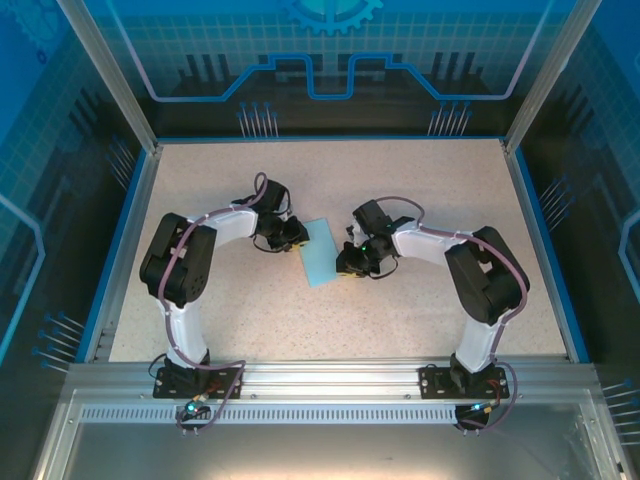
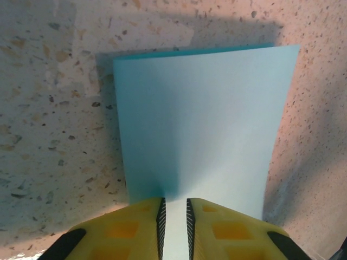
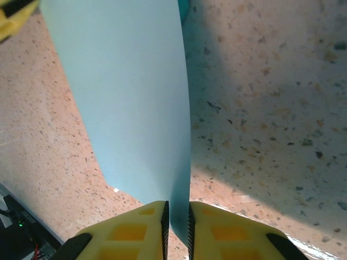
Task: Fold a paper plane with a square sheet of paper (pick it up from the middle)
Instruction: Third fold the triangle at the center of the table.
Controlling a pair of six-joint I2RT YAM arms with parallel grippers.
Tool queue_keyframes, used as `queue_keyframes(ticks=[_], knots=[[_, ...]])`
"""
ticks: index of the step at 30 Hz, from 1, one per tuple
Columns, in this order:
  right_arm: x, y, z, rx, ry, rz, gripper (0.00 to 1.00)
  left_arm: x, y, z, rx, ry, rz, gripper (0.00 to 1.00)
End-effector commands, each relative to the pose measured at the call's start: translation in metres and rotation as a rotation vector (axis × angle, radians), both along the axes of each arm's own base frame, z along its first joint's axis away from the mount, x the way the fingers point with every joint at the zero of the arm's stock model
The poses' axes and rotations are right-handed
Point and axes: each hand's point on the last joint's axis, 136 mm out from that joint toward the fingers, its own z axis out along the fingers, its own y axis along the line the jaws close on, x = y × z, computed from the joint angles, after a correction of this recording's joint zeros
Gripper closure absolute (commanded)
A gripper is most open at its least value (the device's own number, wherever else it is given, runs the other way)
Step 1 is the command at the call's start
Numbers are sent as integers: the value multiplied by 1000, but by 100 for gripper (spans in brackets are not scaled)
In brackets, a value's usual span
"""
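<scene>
Sheet (image 1: 320, 252) betw. L claw (image 2: 174, 210), R claw (image 3: 178, 214)

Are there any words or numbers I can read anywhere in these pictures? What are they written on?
No, there are no words or numbers to read.
Square sheet of paper: plain blue, no writing.
Table: only speckles.
Back wall: a gear picture and lines, no letters.
Left end effector and right end effector: yellow, with no labels.
</scene>
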Motion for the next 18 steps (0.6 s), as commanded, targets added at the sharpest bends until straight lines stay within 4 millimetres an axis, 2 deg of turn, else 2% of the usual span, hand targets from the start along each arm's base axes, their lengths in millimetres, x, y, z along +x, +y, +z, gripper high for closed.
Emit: queue_keyframes(ticks=[1, 5, 10, 18], knots=[[-1, 5, 13, 40, -19, -2, 80, -6, 0, -14, 19, 28, -16, 79], [0, 4, 12, 33, -24, -16, 81, -7, 2, -16, 29, 31, -15, 79], [0, 11, 16, 50, -28, -14, 89, -8, 2, -18, 34, 36, -17, 80], [9, 48, 27, 124, -68, 29, 91, -10, 1, -23, 40, 46, -24, 81]])
